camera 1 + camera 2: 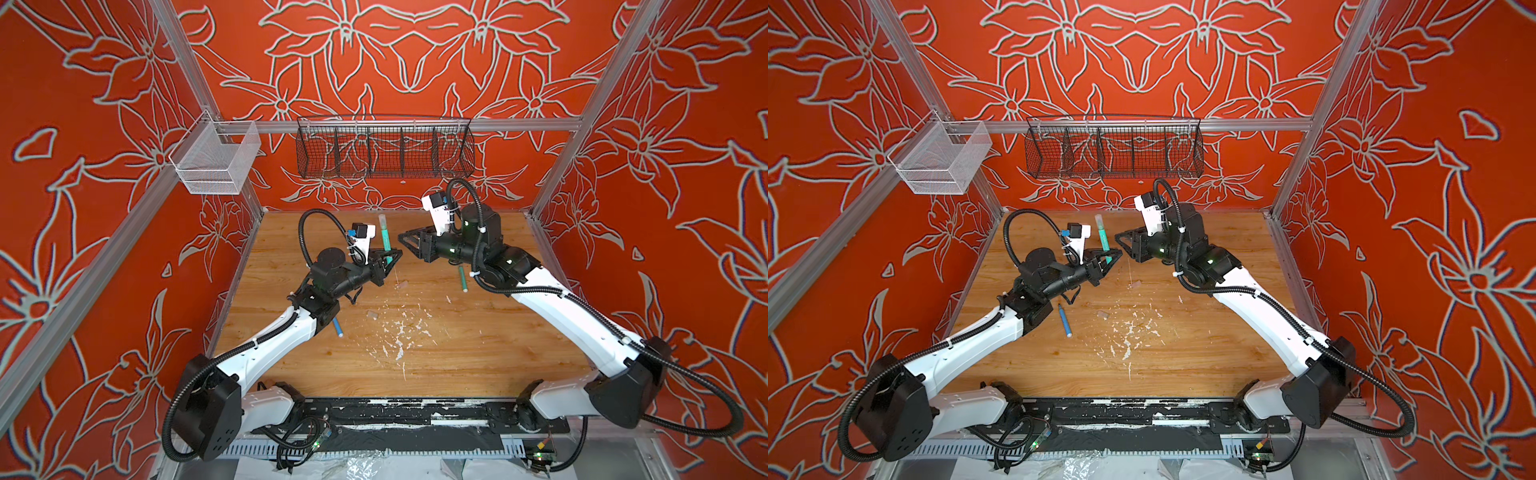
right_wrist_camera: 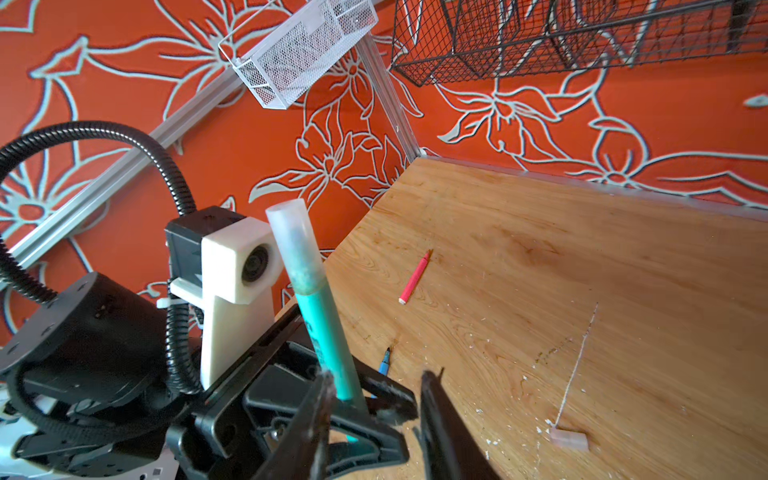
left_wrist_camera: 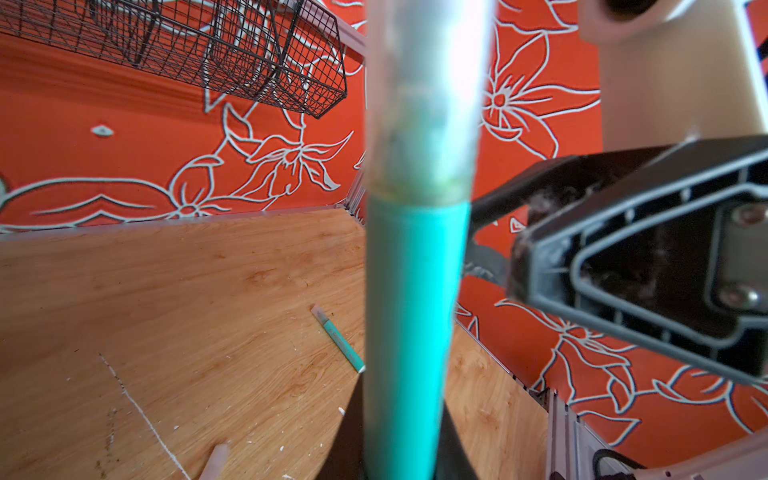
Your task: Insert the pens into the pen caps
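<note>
My left gripper [image 1: 390, 258] [image 1: 1111, 258] is shut on a green pen [image 1: 386, 245] [image 3: 409, 316] that stands upright, with a translucent pen cap [image 1: 382, 222] [image 2: 291, 237] on its top end. My right gripper [image 1: 405, 240] [image 2: 379, 376] hovers just right of it, open and empty. A second green pen [image 1: 462, 279] [image 3: 338, 338] lies beside the right arm. A blue pen [image 1: 337, 327] [image 1: 1064, 320] lies by the left arm. A red pen [image 2: 415, 276] lies beyond the left gripper, hidden in both top views. Loose pen caps [image 1: 402, 284] [image 1: 372, 314] lie mid-table.
White paint flecks [image 1: 399, 332] are scattered over the wooden table [image 1: 478, 353]. A black wire basket [image 1: 384, 149] hangs on the back wall and a white mesh basket [image 1: 214, 160] on the left rail. Red patterned walls close in three sides.
</note>
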